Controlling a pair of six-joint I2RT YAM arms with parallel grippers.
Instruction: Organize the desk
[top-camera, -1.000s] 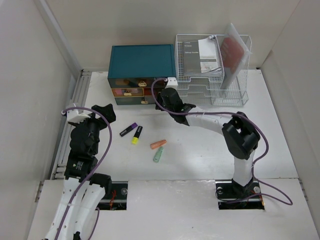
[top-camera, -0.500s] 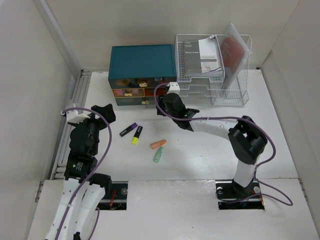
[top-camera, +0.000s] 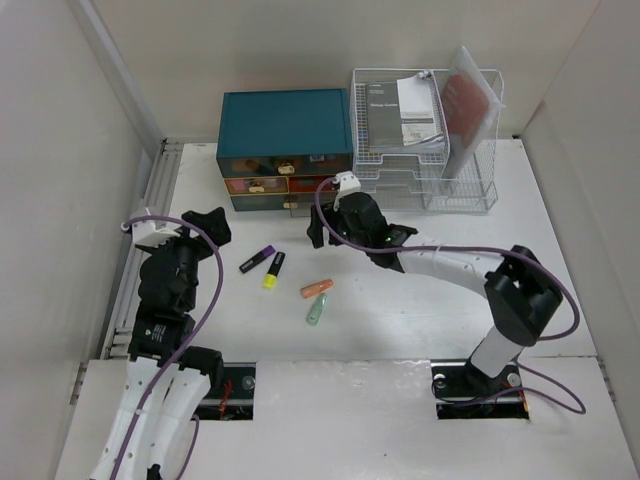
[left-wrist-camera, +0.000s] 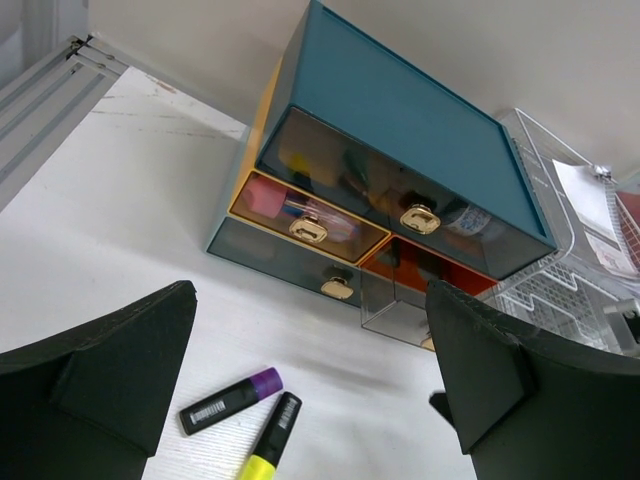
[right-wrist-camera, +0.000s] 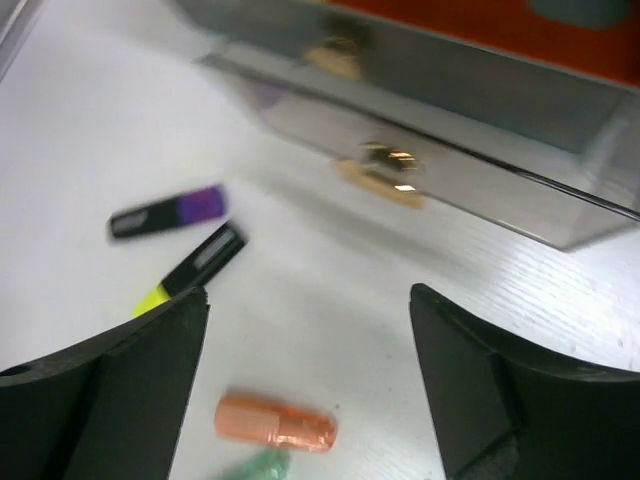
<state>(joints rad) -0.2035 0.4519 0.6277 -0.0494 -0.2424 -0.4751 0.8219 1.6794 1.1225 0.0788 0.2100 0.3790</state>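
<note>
The desk (top-camera: 560, 260) is a white tabletop. On it lie a purple-capped highlighter (top-camera: 258, 260), a yellow one (top-camera: 274, 269), an orange one (top-camera: 316, 289) and a green one (top-camera: 317, 309). My right gripper (top-camera: 350, 238) is open and empty, just in front of the teal drawer chest (top-camera: 285, 122). In the right wrist view its jaws (right-wrist-camera: 310, 400) stand wide apart, with the orange highlighter (right-wrist-camera: 275, 422) below between them. The chest's clear lower right drawer (left-wrist-camera: 400, 315) stands pulled out. My left gripper (top-camera: 208, 222) is open and empty at the left, the purple (left-wrist-camera: 230, 400) and yellow (left-wrist-camera: 268, 440) highlighters on the desk to its right.
A white wire rack (top-camera: 425, 140) with papers and a red folder stands right of the chest at the back. Pale walls close in the desk on three sides. Two cut-out slots (top-camera: 480, 385) at the front edge hold the arm bases.
My right gripper has drawn back from the chest front toward the highlighters, and its elbow has swung to the right. The left arm has not moved.
</note>
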